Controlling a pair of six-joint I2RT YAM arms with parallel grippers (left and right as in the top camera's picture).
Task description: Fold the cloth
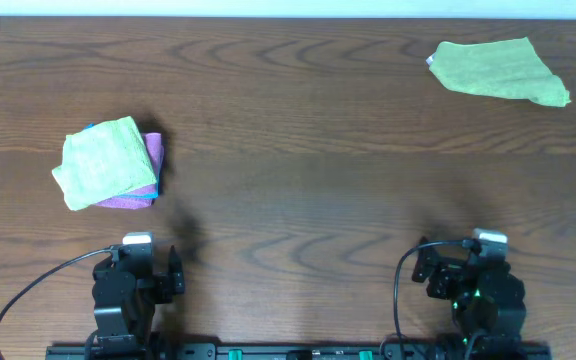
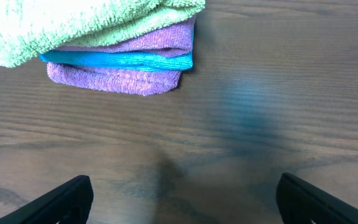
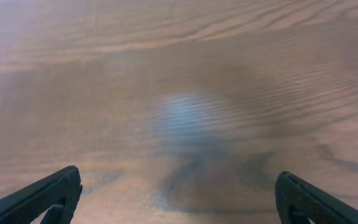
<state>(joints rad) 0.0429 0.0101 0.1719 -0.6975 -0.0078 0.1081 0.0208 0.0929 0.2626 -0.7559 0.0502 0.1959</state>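
The cloth [image 1: 101, 163] is lime-green and lies folded on top of folded purple cloths with a blue cloth between them at the table's left. In the left wrist view the cloth [image 2: 73, 25] fills the top left, above the purple and blue layers [image 2: 123, 65]. My left gripper [image 2: 184, 198] is open over bare wood, well short of that stack, with nothing between its fingers. My right gripper [image 3: 178, 198] is also open over bare wood. Both arms [image 1: 133, 290] [image 1: 473, 290] sit drawn back at the near edge.
A second, duller olive-green cloth [image 1: 498, 70] lies loosely spread at the far right, a small white bit at its left end. Brown wooden tabletop [image 1: 298, 190] stretches between the stack, that cloth and the two arms.
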